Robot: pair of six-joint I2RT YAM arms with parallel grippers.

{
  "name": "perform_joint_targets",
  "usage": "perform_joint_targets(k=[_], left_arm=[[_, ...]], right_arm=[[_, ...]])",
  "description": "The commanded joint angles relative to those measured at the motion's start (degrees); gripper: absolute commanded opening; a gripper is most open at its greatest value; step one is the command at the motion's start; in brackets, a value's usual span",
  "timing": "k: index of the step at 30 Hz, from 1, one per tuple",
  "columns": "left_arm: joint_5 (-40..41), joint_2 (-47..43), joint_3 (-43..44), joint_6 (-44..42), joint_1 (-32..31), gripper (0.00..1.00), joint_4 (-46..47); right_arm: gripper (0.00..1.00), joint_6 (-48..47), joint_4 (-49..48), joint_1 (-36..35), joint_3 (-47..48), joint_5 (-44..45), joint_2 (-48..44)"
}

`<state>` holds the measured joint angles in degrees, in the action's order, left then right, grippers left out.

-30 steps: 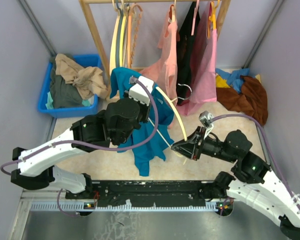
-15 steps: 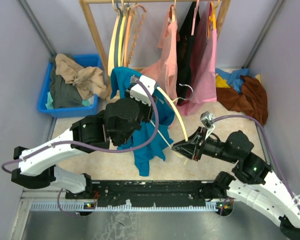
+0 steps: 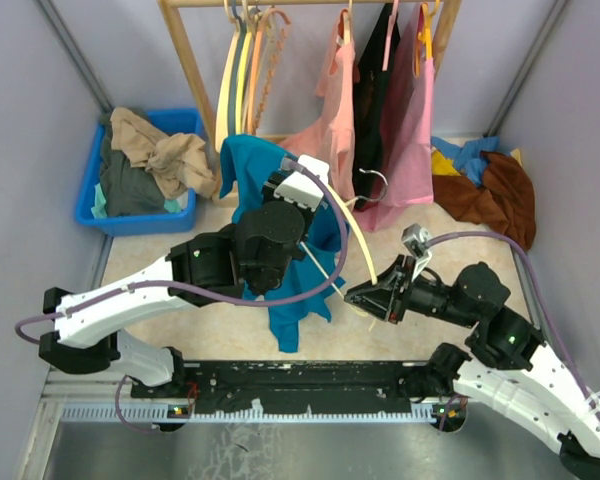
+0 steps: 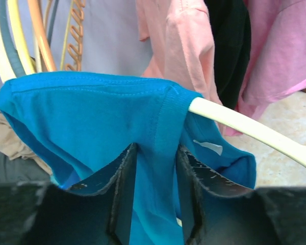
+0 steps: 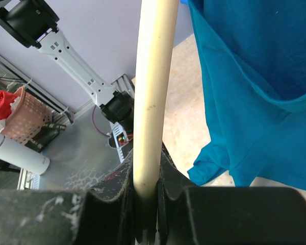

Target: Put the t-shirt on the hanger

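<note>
Illumination: bright, even, diffuse — shadows on the table (image 3: pixel 220 330) faint and soft-edged. Top view sharp throughout. Wrist views: foreground dark and blurred; t-shirt (image 4: pixel 92 117) stitching crisp, hanger (image 5: pixel 152 92) surface specks resolved.

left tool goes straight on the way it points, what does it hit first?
The t-shirt pinched in the left tool, draped over the hanger; behind that probably the hanging pink shirt, depth unclear.
</note>
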<state>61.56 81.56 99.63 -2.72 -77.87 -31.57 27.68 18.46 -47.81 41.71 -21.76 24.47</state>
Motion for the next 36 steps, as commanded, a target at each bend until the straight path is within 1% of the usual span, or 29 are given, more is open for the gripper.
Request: perform_joint_targets(k=[1, 3, 6, 8, 14, 19, 26, 32, 36], left_arm=[[4.16, -0.47, -0.14, -3.45, -0.44, 0.36, 4.43], [4.52, -0.95, -0.14, -3.96, -0.45, 0.26, 4.95], [4.15, -2.07, -0.84, -4.97, -0.50, 0.09, 6.64], [3.21, -2.57, -0.86, -5.22, -0.53, 0.00, 7.29], [-0.99, -2.58, 1.07, -5.49, -2.20, 0.00, 8.02], [-1.51, 0.86, 5.57, -6.66, -6.13, 0.00, 6.90], [-2.02, 4.19, 9.75, -6.96, -9.78, 0.00, 5.36], [-2.62, 6.25, 13.62, -5.00, -12.66, 0.00, 1.98], [-3.90, 7.50, 15.66, -1.59, -14.00, 0.00, -2.32]], right_arm=[[0.00, -1.37, -6.56, 0.21, 3.90, -0.64, -1.46], [0.00, -1.42, -6.43, 0.19, 3.84, -0.82, -1.63], [0.00, -1.55, -6.34, 0.26, 3.60, -1.02, -1.96], [0.00, -1.59, -6.27, 0.29, 3.51, -0.96, -2.05], [0.00, -1.70, -6.31, 0.26, 2.79, -1.29, -2.00], [0.00, -1.73, -6.85, 0.26, 2.73, -1.27, -1.69], [0.00, -2.67, -7.66, 0.22, 3.67, -1.80, 0.16], [0.00, -3.66, -9.18, 0.23, 4.88, -2.01, 2.06], [0.00, -3.90, -10.36, 0.24, 5.13, -1.70, 2.80]])
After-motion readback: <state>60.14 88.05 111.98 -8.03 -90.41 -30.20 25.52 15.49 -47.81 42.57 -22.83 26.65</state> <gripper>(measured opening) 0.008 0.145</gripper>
